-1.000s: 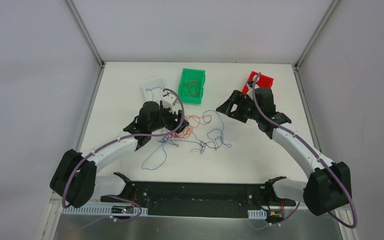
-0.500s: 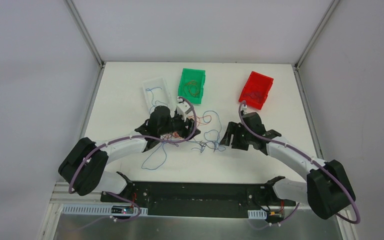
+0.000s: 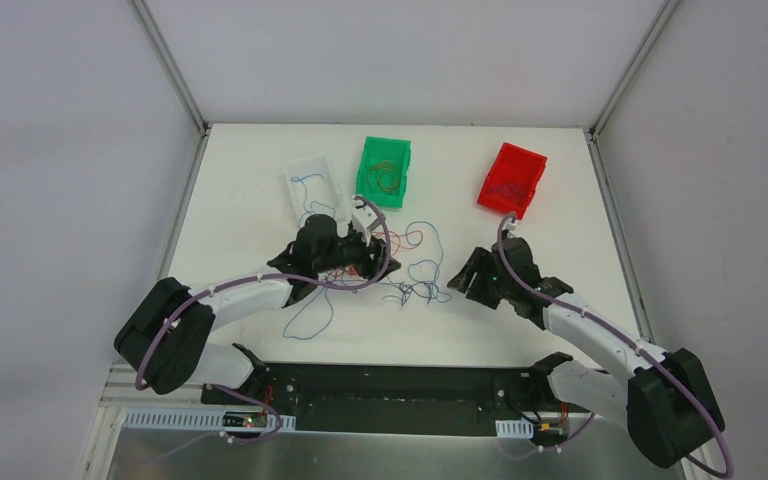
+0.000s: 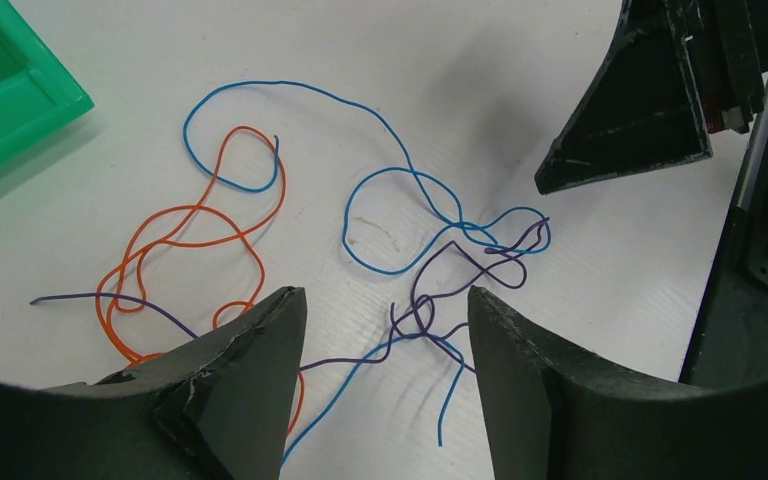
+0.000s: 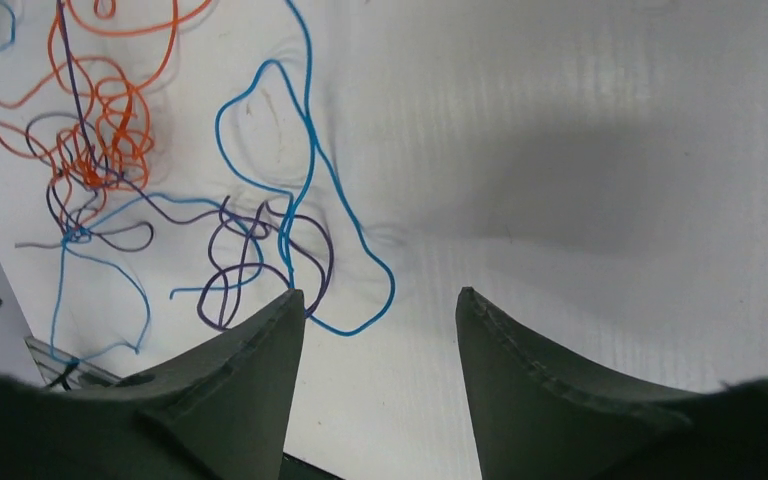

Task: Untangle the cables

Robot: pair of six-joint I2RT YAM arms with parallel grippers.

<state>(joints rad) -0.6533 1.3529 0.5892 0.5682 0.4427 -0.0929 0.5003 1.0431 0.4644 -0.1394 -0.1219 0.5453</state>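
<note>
The right gripper (image 3: 463, 274) is no longer at the red bin (image 3: 535, 172) but low, just beside the right edge of the cables (image 3: 415, 285), the left gripper (image 3: 362, 246) is now a little farther to the right, and both jaws stand narrower than before.

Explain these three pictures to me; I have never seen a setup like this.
These are two robot arms bolted at the near edge of a white table. The wide picture comes from a camera fixed above and behind them. The other two come from a camera on each wrist, looking down past that arm's own two dark fingers. Each arm ends in a two-finger end effector. The left end effector and the right end effector both stand open and hold nothing. Between them on the table lies a loose tangle of thin cables in blue, orange and purple. At the far side stand a white bin, a green bin and a red bin, each with some wire inside.
</note>
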